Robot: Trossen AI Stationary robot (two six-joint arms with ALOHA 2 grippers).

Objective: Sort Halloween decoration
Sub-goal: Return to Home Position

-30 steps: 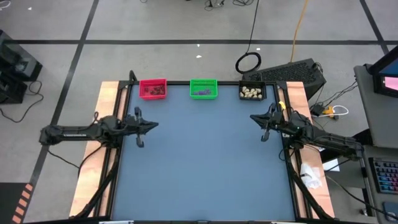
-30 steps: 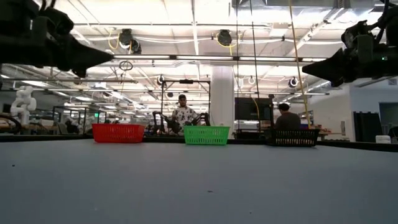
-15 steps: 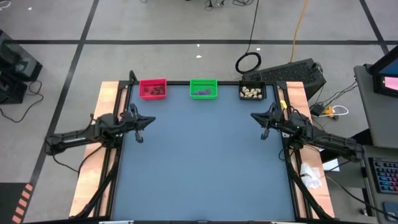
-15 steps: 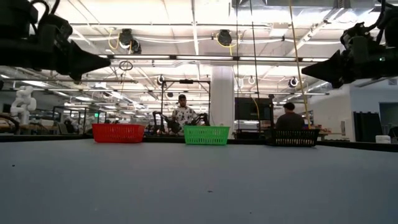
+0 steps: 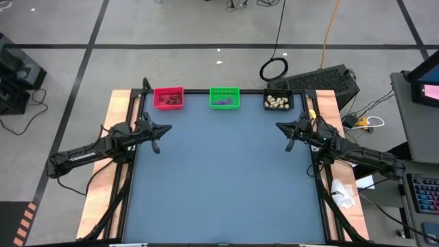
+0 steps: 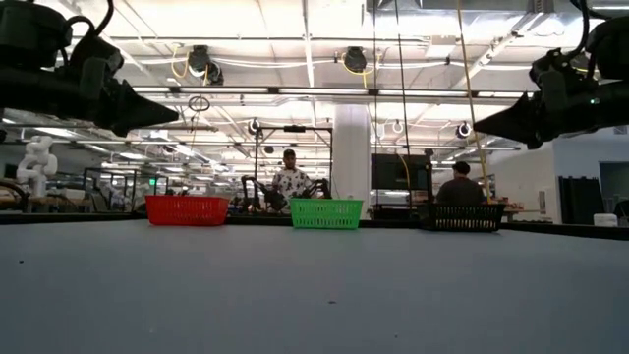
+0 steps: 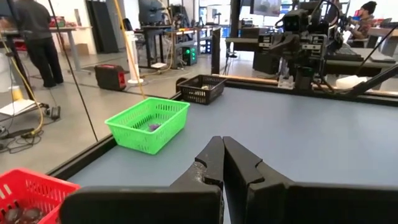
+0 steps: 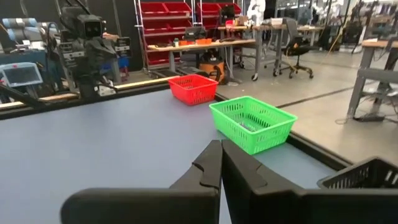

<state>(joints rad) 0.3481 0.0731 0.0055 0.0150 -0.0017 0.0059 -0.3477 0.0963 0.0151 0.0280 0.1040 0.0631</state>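
From above, I have the left gripper (image 5: 166, 130) at the worktop's (image 5: 226, 178) left edge and the right gripper (image 5: 278, 125) at its right. Dark lumps (image 5: 169, 101) lie in the red bin (image 5: 169, 88), purple bits (image 5: 221, 102) in the green bin (image 5: 224, 89), and cream lumps (image 5: 276, 103) in the black bin (image 5: 266, 101). Low view: both grippers hang above the surface. Wrist views: left fingers (image 7: 210, 165) together, right fingers (image 8: 208, 163) together.

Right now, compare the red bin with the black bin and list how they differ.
Colour: the red bin is bright red, the black bin is dark.
Contents: the red bin holds dark grey-black lumps; the black bin holds cream-white lumps.
Place: the red bin stands at the left end of the row, the black bin at the right end, with the green bin between them.
Both are small rectangular mesh bins along the far edge of the table.
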